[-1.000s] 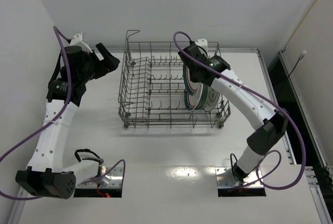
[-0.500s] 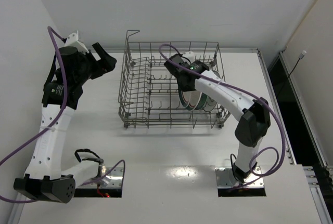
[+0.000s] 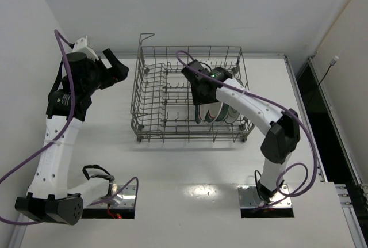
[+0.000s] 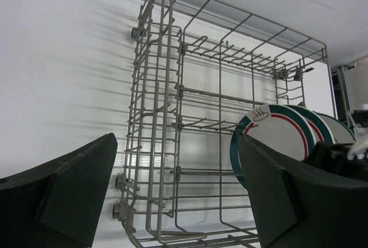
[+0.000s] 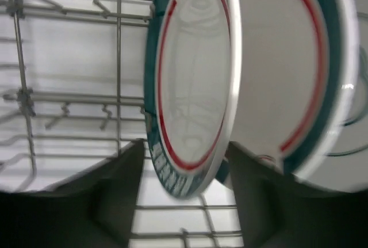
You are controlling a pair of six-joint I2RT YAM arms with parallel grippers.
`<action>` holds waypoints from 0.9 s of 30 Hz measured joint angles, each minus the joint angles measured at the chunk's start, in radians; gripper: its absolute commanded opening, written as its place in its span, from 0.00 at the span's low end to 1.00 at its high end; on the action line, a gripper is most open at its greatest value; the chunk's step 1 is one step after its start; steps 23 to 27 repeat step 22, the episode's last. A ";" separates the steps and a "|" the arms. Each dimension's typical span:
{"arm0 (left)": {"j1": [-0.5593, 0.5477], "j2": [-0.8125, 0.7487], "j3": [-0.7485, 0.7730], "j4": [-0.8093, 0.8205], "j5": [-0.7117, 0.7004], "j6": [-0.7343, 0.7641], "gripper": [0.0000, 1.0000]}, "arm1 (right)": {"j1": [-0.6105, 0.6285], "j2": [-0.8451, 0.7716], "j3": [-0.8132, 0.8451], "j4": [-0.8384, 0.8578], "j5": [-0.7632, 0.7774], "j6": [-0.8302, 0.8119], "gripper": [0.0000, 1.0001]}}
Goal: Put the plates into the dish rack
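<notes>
Several plates [image 3: 217, 111] stand on edge at the right end of the dish rack [image 3: 140, 84], near the far edge of the worktop [image 3: 190, 167], seen from above. The right end effector [image 3: 200, 95] hangs over them, and the left end effector [image 3: 119, 67] hovers near the far-left corner. From the left wrist, fingers [image 4: 63, 196] gape, holding nothing, rack and plates ahead. From the right wrist, fingers spread wide astride one banded plate [image 5: 195, 75] at its lower rim, seemingly unclamped. Glazed, stiff and breakable, such plates likely slip; pinching the rim across its thickness looks safest.
</notes>
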 measured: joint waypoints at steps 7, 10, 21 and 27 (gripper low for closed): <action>0.005 0.000 0.000 -0.011 -0.058 0.023 0.97 | -0.002 -0.137 0.103 -0.086 0.000 -0.095 1.00; 0.009 -0.002 -0.023 0.005 -0.098 0.030 0.97 | -0.009 -0.233 0.122 -0.112 0.019 -0.143 1.00; 0.010 -0.004 -0.187 0.047 -0.158 0.032 0.97 | -0.028 -0.528 -0.190 0.010 -0.066 -0.279 1.00; 0.010 -0.005 -0.192 0.058 -0.166 0.032 0.97 | -0.028 -0.538 -0.196 0.021 -0.067 -0.282 1.00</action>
